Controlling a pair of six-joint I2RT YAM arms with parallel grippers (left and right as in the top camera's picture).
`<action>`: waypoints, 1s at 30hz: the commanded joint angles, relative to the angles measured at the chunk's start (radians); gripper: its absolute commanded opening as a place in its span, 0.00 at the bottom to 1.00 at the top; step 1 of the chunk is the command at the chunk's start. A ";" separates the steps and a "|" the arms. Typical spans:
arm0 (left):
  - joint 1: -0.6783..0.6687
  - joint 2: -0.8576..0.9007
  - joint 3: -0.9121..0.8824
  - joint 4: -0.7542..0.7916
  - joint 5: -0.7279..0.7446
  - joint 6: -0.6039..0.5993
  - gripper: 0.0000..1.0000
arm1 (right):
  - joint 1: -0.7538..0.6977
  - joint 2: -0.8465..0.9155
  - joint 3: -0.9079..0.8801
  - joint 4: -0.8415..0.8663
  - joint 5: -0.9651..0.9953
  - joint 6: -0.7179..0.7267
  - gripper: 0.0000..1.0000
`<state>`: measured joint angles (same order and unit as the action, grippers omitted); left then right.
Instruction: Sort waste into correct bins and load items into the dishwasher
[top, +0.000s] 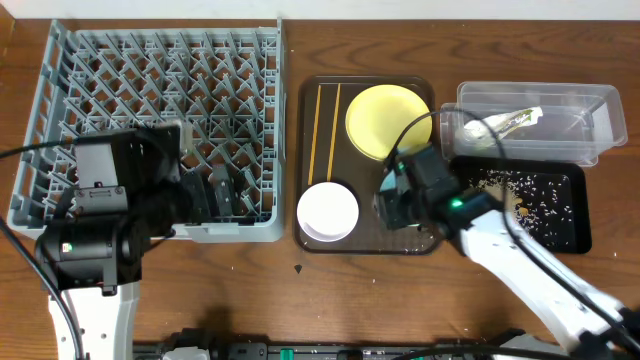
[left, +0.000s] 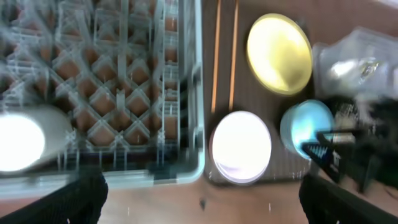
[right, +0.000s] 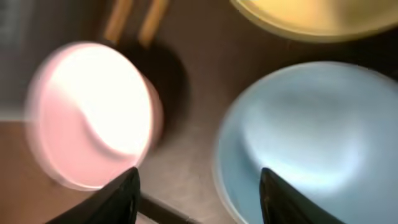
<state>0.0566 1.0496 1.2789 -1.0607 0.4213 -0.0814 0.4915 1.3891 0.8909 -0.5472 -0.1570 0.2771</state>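
The grey dish rack (top: 150, 100) fills the left. A small white cup (left: 25, 140) lies in its front middle. My left gripper (left: 199, 199) is open and empty above the rack's front edge. The brown serving tray (top: 365, 240) holds two chopsticks (top: 328, 125), the yellow plate (top: 388, 120), the white bowl (top: 328, 212) and the light blue bowl (right: 311, 137). My right gripper (right: 199, 199) is open, its fingers astride the blue bowl's left rim; it hides that bowl in the overhead view. The clear tub (top: 590, 105) holds the tissue (top: 475, 130) and wrapper (top: 515, 118). The black tray (top: 575, 215) holds rice scraps (top: 530, 195).
The clear tub and black tray sit one behind the other right of the serving tray. Bare wooden table runs along the front edge. A small dark speck (top: 299, 268) lies on the table in front of the serving tray.
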 joint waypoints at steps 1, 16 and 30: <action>-0.004 0.005 0.017 0.074 0.024 -0.072 0.99 | -0.097 -0.115 0.111 -0.077 -0.084 -0.001 0.62; -0.469 0.549 0.353 0.024 -0.415 -0.132 0.93 | -0.434 -0.246 0.200 -0.220 -0.264 0.085 0.64; -0.531 0.927 0.392 0.317 -0.441 -0.114 0.67 | -0.432 -0.245 0.200 -0.325 -0.262 0.073 0.65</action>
<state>-0.4847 1.8832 1.6512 -0.7578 0.0048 -0.2039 0.0685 1.1454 1.0821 -0.8684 -0.4084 0.3531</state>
